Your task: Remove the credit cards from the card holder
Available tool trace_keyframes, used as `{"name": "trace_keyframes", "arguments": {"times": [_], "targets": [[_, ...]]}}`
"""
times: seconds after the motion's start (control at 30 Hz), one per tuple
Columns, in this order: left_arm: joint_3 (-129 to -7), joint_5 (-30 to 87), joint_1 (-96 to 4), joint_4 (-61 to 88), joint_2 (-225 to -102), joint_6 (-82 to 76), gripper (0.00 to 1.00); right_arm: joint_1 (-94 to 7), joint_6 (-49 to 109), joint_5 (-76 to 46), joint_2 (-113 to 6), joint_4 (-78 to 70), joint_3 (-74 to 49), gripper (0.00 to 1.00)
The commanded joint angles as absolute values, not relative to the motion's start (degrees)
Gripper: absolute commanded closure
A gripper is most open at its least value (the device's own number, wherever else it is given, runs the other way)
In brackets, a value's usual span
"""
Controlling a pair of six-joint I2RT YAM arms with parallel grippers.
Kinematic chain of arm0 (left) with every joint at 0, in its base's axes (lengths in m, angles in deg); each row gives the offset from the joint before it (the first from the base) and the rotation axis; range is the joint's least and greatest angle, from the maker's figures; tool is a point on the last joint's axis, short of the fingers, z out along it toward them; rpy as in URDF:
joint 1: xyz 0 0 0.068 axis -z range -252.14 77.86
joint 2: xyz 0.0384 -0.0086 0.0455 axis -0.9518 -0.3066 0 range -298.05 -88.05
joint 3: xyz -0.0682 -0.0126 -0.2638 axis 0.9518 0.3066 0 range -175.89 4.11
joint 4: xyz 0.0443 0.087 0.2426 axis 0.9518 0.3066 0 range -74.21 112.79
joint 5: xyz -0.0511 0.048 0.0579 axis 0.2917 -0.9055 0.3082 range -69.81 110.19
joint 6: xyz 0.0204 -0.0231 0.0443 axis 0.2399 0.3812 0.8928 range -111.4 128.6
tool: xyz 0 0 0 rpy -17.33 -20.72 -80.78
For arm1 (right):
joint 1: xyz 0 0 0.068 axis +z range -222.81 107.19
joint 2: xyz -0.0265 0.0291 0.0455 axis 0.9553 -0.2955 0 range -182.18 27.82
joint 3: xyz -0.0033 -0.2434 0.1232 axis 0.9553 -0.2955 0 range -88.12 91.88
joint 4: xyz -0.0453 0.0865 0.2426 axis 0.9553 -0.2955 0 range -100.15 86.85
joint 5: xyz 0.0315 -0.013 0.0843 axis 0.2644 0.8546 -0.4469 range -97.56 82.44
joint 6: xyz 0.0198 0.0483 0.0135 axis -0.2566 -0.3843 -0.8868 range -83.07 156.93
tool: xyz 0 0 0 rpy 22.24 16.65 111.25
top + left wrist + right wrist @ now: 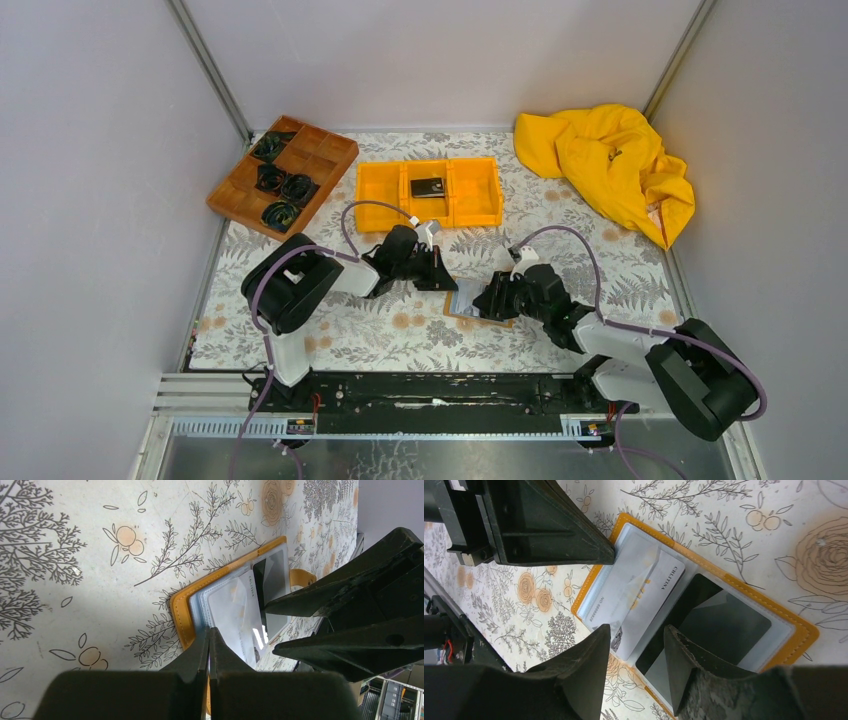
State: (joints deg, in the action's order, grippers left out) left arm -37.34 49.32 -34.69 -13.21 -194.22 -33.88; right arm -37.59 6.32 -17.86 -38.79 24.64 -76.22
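The left gripper (208,634) is squeezed closed, its tip on the open card holder (179,614). The right gripper (636,642) is part open over the card (650,594) holder.

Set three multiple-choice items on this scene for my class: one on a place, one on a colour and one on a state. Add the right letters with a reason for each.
1. Which compartment of the bin holds the black card?
A left
B middle
C right

2. What colour is the crumpled cloth?
A yellow
B blue
C green

3. How does the holder lie?
A snapped shut
B standing on edge
C open flat

Answers:
1 B, the top view shows the card in the centre section.
2 A, the top view shows it bright yellow.
3 C, both wrist views show its pockets facing up.
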Motion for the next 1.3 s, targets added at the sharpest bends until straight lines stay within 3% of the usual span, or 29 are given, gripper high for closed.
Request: {"name": "trace_keyframes", "arguments": {"times": [0.0, 0.43, 1.27], "targets": [[-37.7, 47.8, -34.9, -11.0, -195.6, -32.4, 1.00, -38.1, 5.7, -22.8, -41.0, 28.0, -74.1, 0.49], [-37.3, 48.1, -34.9, -11.8, -195.1, -32.4, 1.00, -38.9, 4.0, -27.2, -44.4, 30.7, -73.8, 0.49], [-38.2, 47.2, -31.6, -9.0, -191.6, -30.0, 1.00, -46.6, -8.8, -40.0, -52.3, 54.3, -79.1, 0.49]]}}
